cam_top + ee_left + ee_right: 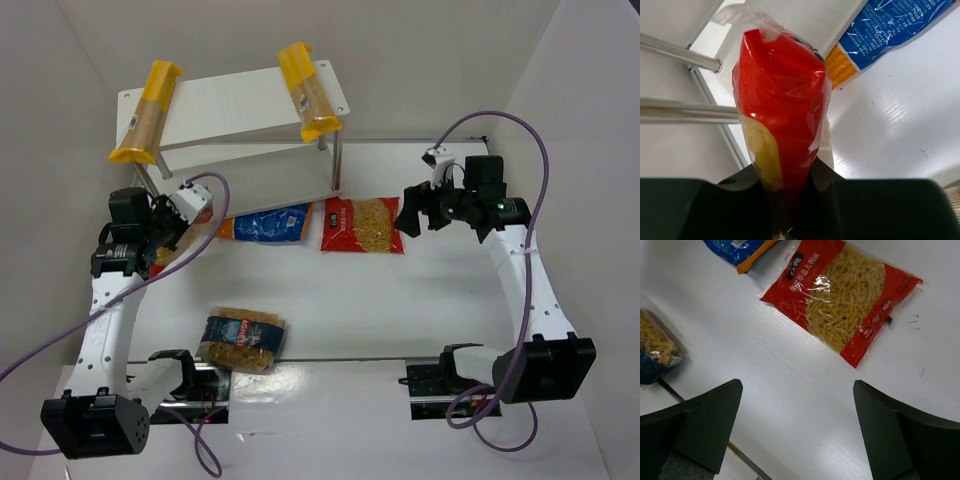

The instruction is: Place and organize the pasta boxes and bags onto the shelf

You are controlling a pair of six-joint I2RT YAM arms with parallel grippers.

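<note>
1. Plainly, the step in hand was shelving a red bag (782, 100). The left tool (790, 197) was pinching it by one end, jaws pressed tight on the plastic, and its red top pointed toward the shelf (240, 100).
2. That bag hung clear of the tabletop (400, 300), just beside a shelf leg (685, 112) at the left end, and was not yet resting on either board.
3. On the top board lay the left box (148, 112) and the right box (308, 90), one at each end, both overhanging the front edge. That part looked done, though they could be straightened.
4. Three bags lay on the tabletop. The blue bag (268, 223) was just in front of the shelf, the second red bag (362, 224) lay beside it, and the labelled bag (242, 340) lay near the left arm's base.
5. The right tool (797, 425) was spread wide and empty, hovering near the second red bag.
6. Next, the left arm probably had to slide its bag between the legs onto the lower board, lay it flat, then let go. The right arm seemed well placed to take the second red bag.
</note>
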